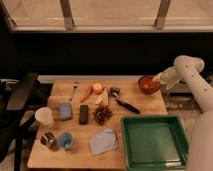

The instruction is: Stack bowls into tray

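A glossy red-orange bowl (148, 84) sits at the back right corner of the wooden table (75, 155). My gripper (159, 78) is at the bowl's right rim, on the end of the white arm that reaches in from the right. The green tray (153, 144) lies empty at the front right of the table, in front of the bowl.
On the table are a white cup (44, 116), a blue sponge (65, 110), a black remote (84, 114), grapes (102, 114), a carrot (86, 93), a black-handled tool (125, 104), a blue cloth (104, 141), a blue cup (65, 141) and a tin (48, 139). A dark chair (17, 100) stands at the left.
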`<act>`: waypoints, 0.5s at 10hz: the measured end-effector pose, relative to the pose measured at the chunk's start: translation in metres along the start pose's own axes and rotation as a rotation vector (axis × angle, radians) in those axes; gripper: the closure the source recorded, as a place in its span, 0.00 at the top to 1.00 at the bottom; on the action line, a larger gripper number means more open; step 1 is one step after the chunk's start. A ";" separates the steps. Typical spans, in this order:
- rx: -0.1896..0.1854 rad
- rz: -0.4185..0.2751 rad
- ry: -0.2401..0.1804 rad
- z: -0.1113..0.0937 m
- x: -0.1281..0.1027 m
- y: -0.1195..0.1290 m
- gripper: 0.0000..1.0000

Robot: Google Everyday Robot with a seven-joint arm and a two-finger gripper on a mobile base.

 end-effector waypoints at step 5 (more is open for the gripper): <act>-0.003 0.001 0.001 0.000 0.000 0.002 0.77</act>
